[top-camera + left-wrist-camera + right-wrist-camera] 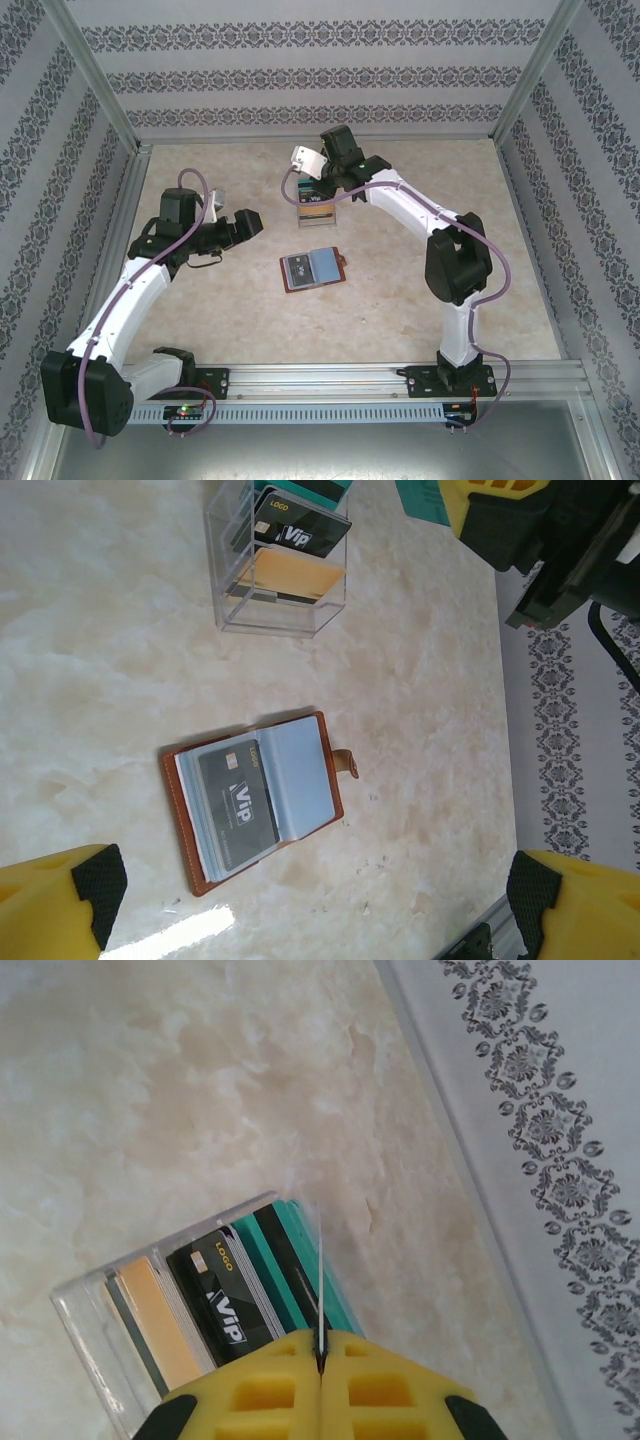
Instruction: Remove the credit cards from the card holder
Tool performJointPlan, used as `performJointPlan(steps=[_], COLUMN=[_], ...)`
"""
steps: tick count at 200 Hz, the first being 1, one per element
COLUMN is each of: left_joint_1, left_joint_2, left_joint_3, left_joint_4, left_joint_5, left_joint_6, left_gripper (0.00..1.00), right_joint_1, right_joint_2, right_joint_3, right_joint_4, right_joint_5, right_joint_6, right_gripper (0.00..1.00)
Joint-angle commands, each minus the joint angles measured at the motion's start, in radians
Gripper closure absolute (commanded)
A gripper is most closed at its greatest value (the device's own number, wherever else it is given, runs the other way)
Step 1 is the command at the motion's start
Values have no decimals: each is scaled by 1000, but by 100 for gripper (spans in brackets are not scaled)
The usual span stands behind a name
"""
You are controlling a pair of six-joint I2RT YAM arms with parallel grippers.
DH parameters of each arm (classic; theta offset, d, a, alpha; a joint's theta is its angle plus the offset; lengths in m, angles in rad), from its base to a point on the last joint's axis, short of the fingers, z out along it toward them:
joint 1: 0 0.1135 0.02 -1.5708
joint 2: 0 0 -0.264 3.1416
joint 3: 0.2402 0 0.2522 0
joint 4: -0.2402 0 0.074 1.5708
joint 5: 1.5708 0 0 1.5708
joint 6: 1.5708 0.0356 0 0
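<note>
We are holding both arms outstretched.
Left gripper (245,224) is gaping left of the card holder (313,268); right gripper (320,1346), beyond it, is pinching a credit card (320,1290).

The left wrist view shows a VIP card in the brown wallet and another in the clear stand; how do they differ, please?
The grey card lies flat in the open wallet; the black card is propped in the stand. The grey card is alone on its page; the black card has a tan card beside it. Both read VIP in white.

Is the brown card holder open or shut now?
Open. The card holder lies spread flat, snap tab unfastened, sleeve pages facing up, a dark VIP card visible inside.
</note>
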Motion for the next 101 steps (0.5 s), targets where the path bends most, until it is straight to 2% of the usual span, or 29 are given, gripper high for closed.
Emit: performJointPlan(steps=[1, 50, 101], left_joint_1=[15, 14, 14], left_joint_2=[-18, 2, 7], left_joint_3=[35, 71, 78], left_joint_4=[-49, -106, -115], left_joint_5=[-18, -27, -41], left_joint_6=[30, 35, 33], left_gripper=[0, 0, 0], right_joint_1=[7, 10, 2], right_joint_2=[31, 106, 144], right_joint_3=[22, 48, 49], right_joint_4=[35, 67, 61], right_joint_5=[-1, -9, -17], right_joint_6=[-176, -328, -338], right_gripper=[100, 100, 100])
